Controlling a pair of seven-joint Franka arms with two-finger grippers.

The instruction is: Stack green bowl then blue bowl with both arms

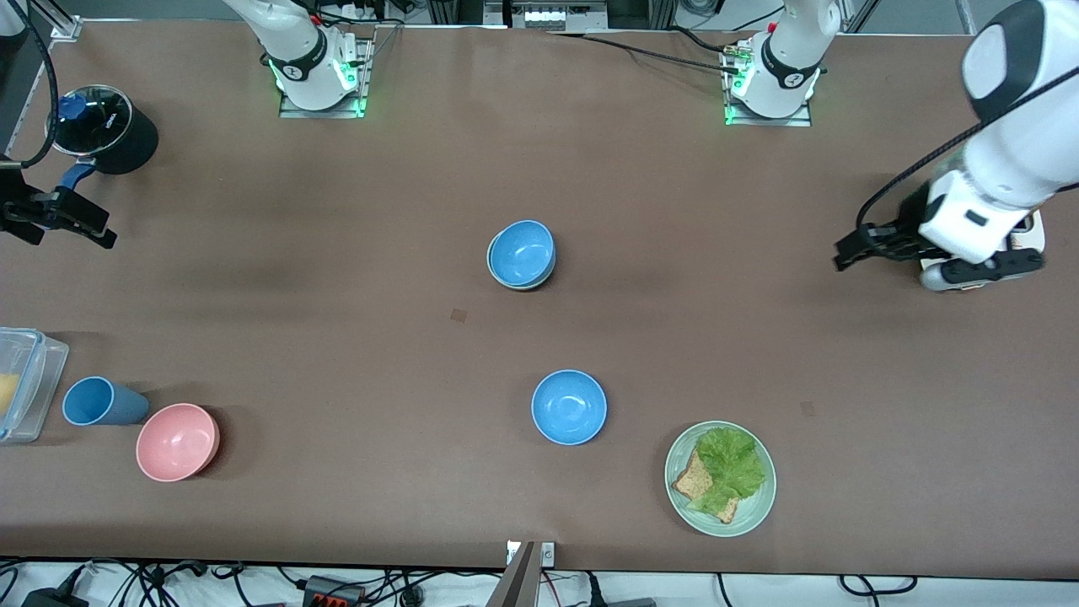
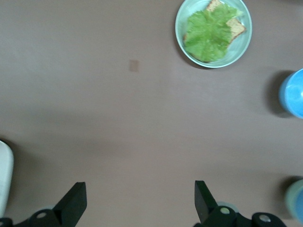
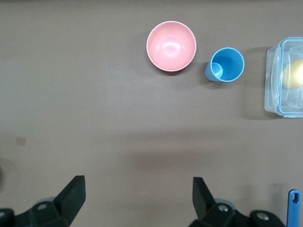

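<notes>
While the right arm waits and the left arm moves at the table's ends, the count along the front view, from the right arm's end to the left arm's, runs as follows. One right gripper point(image 1: 63, 221), fingers apart and holding nothing, over the table edge just beside one black pot point(image 1: 105, 131). One clear lidded box point(image 1: 24, 384), one blue cup point(image 1: 101, 402) standing upright, one pink bowl point(image 1: 177, 442). Two blue bowls: the first blue bowl point(image 1: 522, 252), plain bright sky-blue, sits nested in the one green bowl point(image 1: 524, 284), of which only a pale rim shows, at mid-table; a second blue bowl point(image 1: 569, 407) stands alone, nearer the camera. One pale-green plate point(image 1: 742, 523) with lettuce point(image 1: 732, 462) and toast point(image 1: 693, 480). One left gripper point(image 1: 858, 249), fingers likewise spread and empty.
</notes>
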